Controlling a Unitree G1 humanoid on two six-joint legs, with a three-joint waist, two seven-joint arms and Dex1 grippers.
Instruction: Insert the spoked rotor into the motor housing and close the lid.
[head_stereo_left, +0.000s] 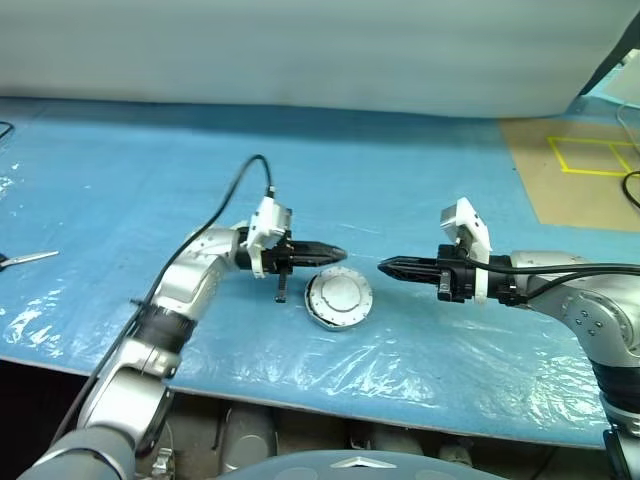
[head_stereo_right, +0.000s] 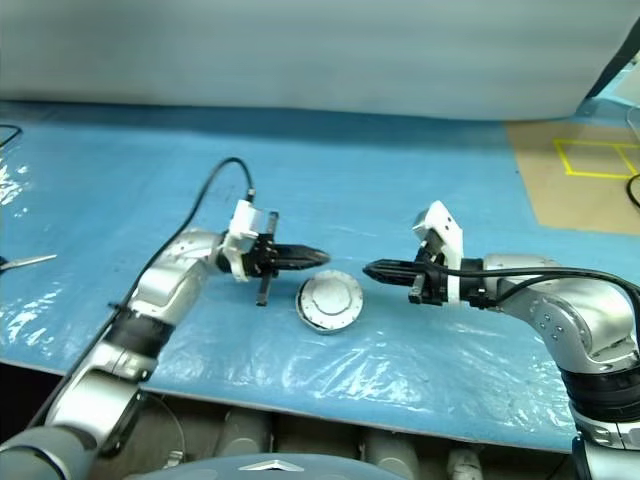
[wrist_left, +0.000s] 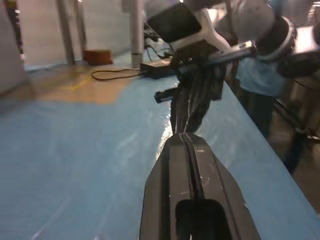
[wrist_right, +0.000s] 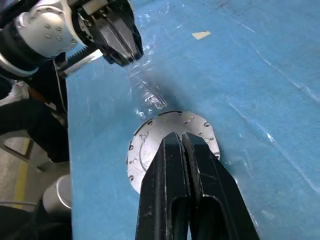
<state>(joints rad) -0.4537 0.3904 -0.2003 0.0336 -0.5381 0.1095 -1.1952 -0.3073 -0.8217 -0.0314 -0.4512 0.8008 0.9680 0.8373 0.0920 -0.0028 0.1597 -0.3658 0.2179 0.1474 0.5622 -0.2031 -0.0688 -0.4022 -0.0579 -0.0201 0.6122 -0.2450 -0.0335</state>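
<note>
1. Two end effectors in play, both empty. Left end effector (head_stereo_left: 335, 252) has its fingers pressed together, hovering just beside the lid on its left. Right end effector (head_stereo_left: 388, 266) is also together, at most a hairline gap showing in its wrist view, tip pointing at the lid from the right, near but not touching as far as I can tell.
2. Lid (head_stereo_left: 339, 297) sits plain grey face up on the motor housing (head_stereo_left: 322, 318), of which I see only a sliver of grey wall under the lid's near edge. Stack rests on the blue bench (head_stereo_left: 430, 190), near its front edge, btwn the two tips. Lid looks seated or nearly so; maybe slightly tilted, can't confirm.
3. Spoked rotor: I judge it's inside, under the lid.
4. Handling, my guess: metal assy, stiff, fairly heavy for its size, smooth rim so slippery under hard fingers. The magnet-type face could snap down or pull off-centre. Plastic film on the bench is slick, so the stack may skid if shoved sideways.
5. Where to grip: across the rim, opposite edges, or press flat on top centre to seat it.
6. Farther back: scissors (head_stereo_left: 25, 259) at far left, tan floor w/ yellow tape (head_stereo_left: 585, 155) far right.
</note>
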